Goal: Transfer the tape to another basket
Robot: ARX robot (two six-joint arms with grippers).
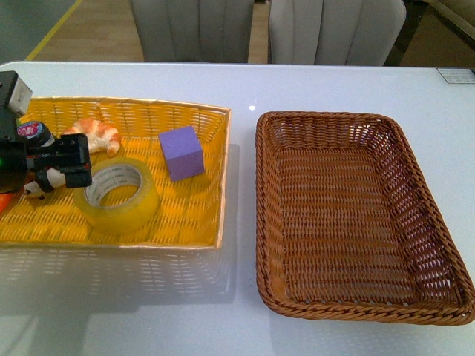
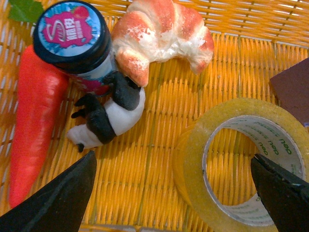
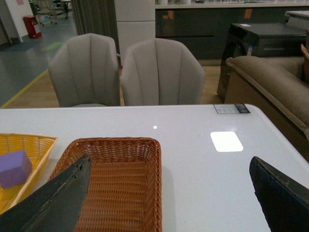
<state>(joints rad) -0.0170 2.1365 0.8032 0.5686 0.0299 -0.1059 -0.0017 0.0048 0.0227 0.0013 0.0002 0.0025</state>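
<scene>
You have two baskets side by side on the white table (image 1: 245,311). The yellow basket (image 1: 194,211) on the left holds the tape (image 1: 137,208), a croissant (image 1: 96,133), a purple block (image 1: 182,152), a small panda toy (image 2: 113,118), a jar with a strawberry lid (image 2: 72,36) and an orange-red carrot (image 2: 34,121). The brown wicker basket (image 1: 334,215) on the right shows its woven floor from wall to wall.

The tape lies flat on one face near the front middle of the yellow basket. The purple block sits just behind it to the right, and the croissant behind it to the left. Its hole opens straight up, so its axis stands upright. As a round ring lying flat, it has no long side to line up on.

Your left gripper (image 2: 174,164) hangs over the yellow basket with its jaws spread wide and nothing between them. One finger is above the tape's rim and the other above bare weave beside the roll. Your right gripper (image 3: 170,162) is also spread wide and grips nothing, with the brown basket below it.
</scene>
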